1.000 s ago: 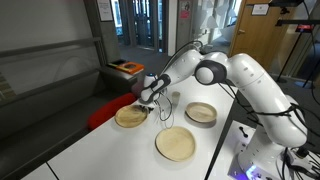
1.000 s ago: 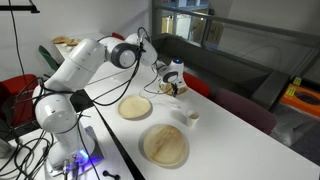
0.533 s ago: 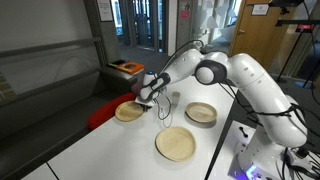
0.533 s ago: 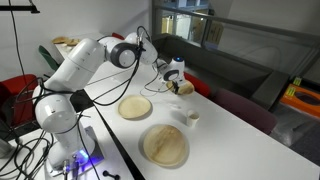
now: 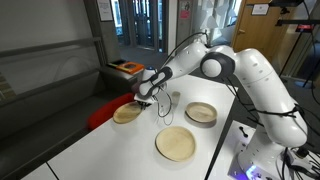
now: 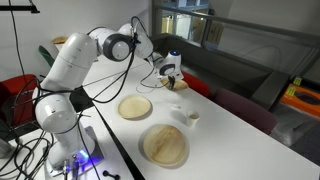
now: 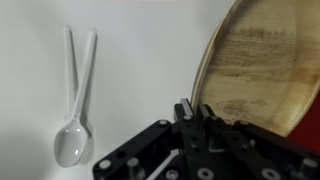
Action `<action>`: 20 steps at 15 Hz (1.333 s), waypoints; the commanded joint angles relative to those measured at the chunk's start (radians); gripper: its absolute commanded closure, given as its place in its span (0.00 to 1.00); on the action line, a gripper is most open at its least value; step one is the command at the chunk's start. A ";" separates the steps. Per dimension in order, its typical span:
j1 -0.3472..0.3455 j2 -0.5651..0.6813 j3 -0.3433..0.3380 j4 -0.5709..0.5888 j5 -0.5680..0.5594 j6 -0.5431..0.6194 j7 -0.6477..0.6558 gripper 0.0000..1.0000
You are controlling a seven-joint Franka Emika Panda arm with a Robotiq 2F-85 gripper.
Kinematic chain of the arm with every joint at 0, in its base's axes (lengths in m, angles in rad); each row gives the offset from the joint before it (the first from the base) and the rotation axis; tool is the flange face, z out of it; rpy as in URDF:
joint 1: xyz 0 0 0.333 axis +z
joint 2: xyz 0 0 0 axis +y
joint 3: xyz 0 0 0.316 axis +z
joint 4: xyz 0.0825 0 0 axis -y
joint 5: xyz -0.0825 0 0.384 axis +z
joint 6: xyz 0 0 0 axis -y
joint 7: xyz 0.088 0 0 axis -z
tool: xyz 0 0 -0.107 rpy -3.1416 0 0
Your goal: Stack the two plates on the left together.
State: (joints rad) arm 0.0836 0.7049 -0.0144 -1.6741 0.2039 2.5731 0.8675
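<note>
Reaching farther across the white table (image 5: 95,150) than a moment earlier, the gripper (image 7: 195,108) has its jaws pinched nearly together on the rim of a tan wooden plate (image 7: 255,70), shown close up in the wrist view. In an exterior view the plate (image 5: 125,114) is at the table's far side; whether it is clear of the surface cannot be told. Two white plastic spoons (image 7: 75,100) lie just beside it. The second plate (image 5: 177,143) rests well apart, nearer the camera, with a deeper rimmed dish (image 5: 201,112) near it.
</note>
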 commanded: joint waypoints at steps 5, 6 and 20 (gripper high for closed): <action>-0.017 -0.402 0.002 -0.367 -0.047 -0.215 -0.343 0.98; -0.021 -0.448 -0.003 -0.398 -0.056 -0.243 -0.381 0.98; -0.038 -0.777 0.015 -0.580 -0.081 -0.574 -0.655 0.98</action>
State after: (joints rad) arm 0.0624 0.0315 -0.0075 -2.1754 0.1550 2.0512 0.2730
